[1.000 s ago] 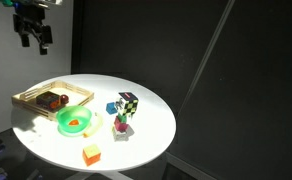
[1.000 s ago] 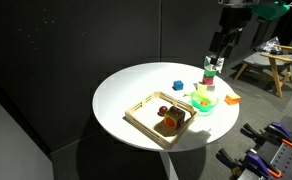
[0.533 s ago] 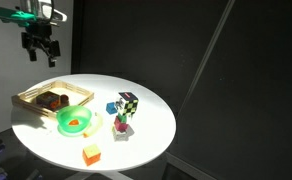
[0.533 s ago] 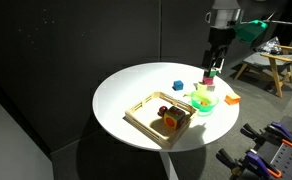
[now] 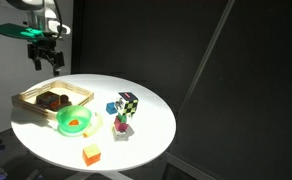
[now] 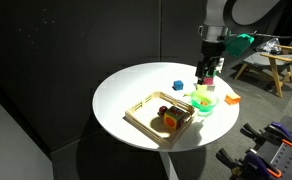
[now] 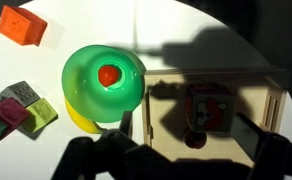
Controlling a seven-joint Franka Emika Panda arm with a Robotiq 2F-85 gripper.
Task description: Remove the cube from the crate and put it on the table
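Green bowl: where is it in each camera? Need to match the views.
In an exterior view: the green bowl is lower left of centre, at the near right corner of the crate.
In an exterior view: the green bowl is right of centre, by the right end of the crate.
Wrist view: the green bowl is centre-left, just left of the crate.
Shared landmark: the crate, next to the bowl in all three.

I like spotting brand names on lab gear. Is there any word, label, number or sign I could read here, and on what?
No text can be read in any view.
The chequered cube shows only coloured squares, no letters.
The crate, bowl and orange cube show no label.
Any marking on the dark things inside the crate is too blurred to tell.
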